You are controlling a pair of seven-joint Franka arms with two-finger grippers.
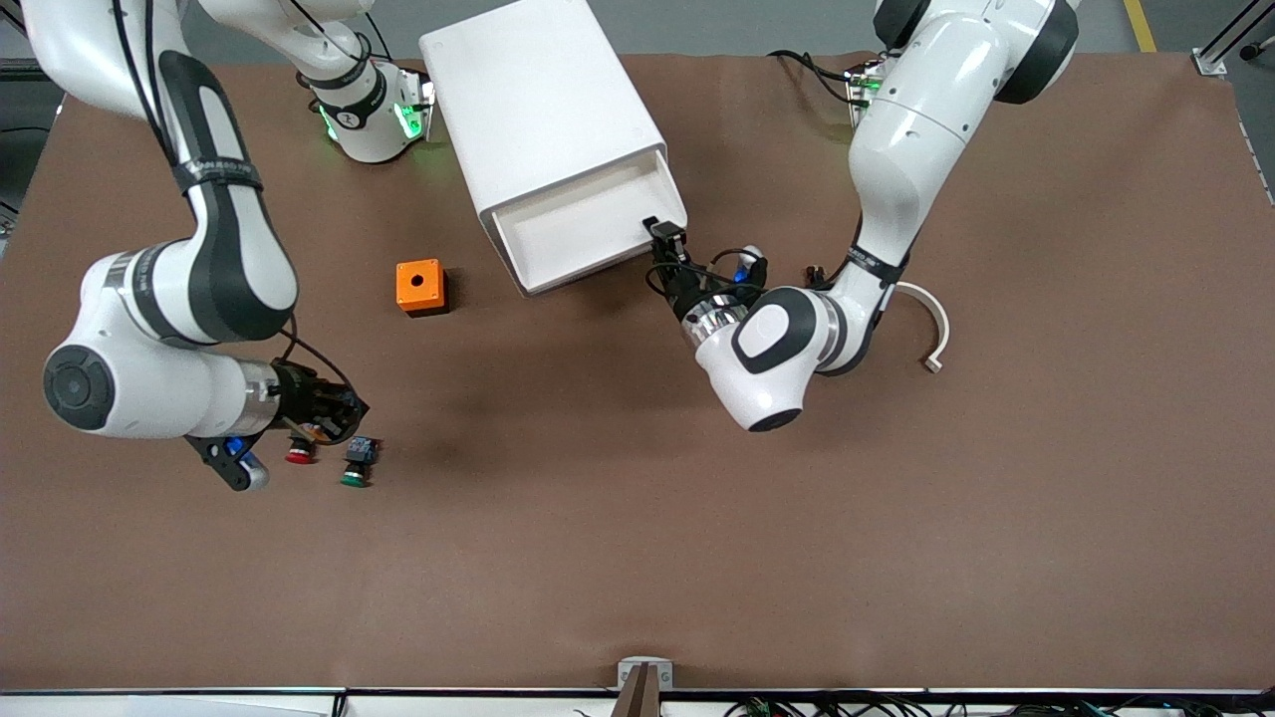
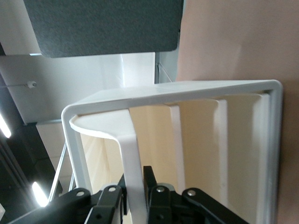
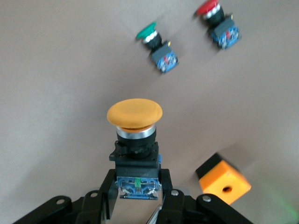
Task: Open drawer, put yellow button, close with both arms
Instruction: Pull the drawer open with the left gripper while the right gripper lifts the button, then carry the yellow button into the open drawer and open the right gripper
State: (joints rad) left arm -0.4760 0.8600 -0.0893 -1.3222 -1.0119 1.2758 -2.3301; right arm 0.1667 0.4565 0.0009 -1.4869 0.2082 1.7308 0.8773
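The white cabinet (image 1: pixel 538 100) lies near the robots' bases, and its top drawer (image 1: pixel 588 234) is pulled out and empty. My left gripper (image 1: pixel 665 241) is shut on the drawer's front wall at the corner toward the left arm's end. The left wrist view shows the fingers (image 2: pixel 149 179) clamping the white wall (image 2: pixel 133 158). My right gripper (image 1: pixel 334 416) is shut on the yellow button (image 3: pixel 134 112), gripping its blue rear block high above the table. It is over the spot beside the red button (image 1: pixel 299 453) and the green button (image 1: pixel 356 468). In the front view the gripper mostly hides the yellow button.
An orange box (image 1: pixel 421 287) with a hole on top sits between the right gripper and the cabinet, and it also shows in the right wrist view (image 3: pixel 223 182). A white curved strip (image 1: pixel 931 329) lies by the left arm's elbow. The red button (image 3: pixel 212 14) and green button (image 3: pixel 156 39) lie on their sides.
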